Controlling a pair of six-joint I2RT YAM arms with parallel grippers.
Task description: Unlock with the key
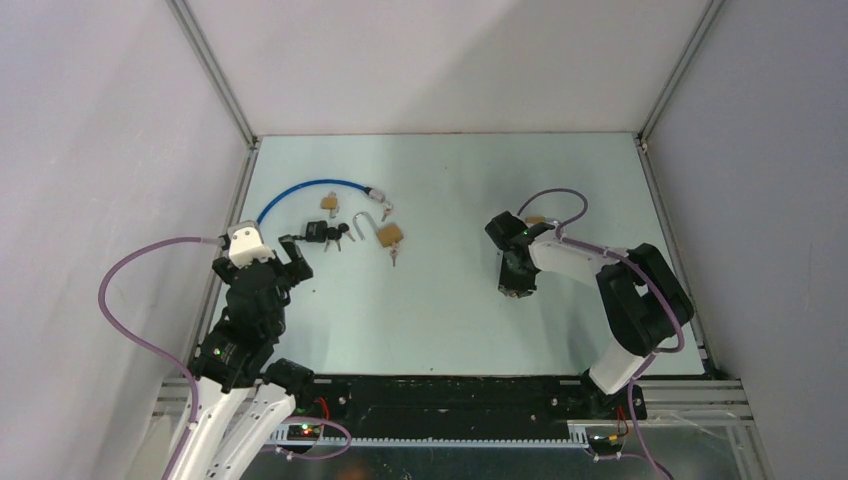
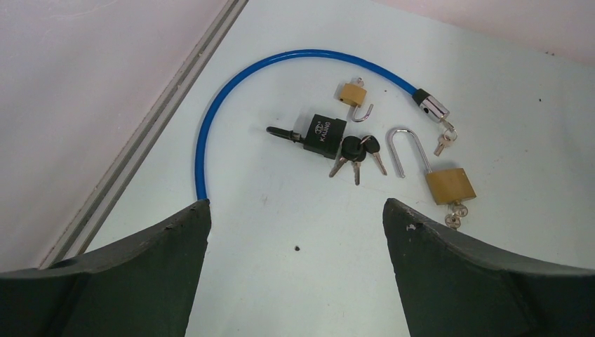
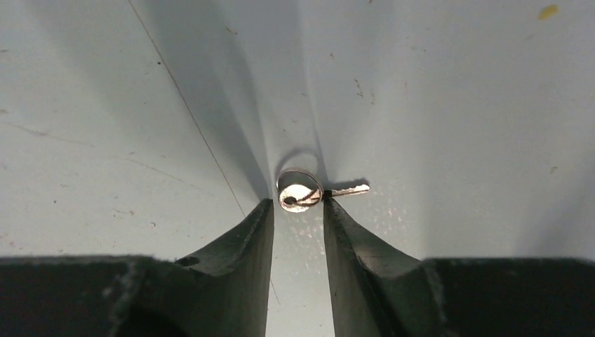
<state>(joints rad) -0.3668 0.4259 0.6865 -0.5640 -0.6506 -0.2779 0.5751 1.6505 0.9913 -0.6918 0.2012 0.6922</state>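
Observation:
A small silver key lies flat on the table, its round head between my right gripper's fingertips and its blade pointing right. The right gripper points down at the table right of centre, jaws closed to a narrow gap on the key's head. A black padlock with a bunch of keys, a large brass padlock with its shackle up, and a small brass padlock lie ahead of my left gripper. The left gripper is open and empty.
A blue cable lock curves round the padlocks at the back left. A small brass-coloured object lies just behind the right gripper. Metal frame rails edge the table left and right.

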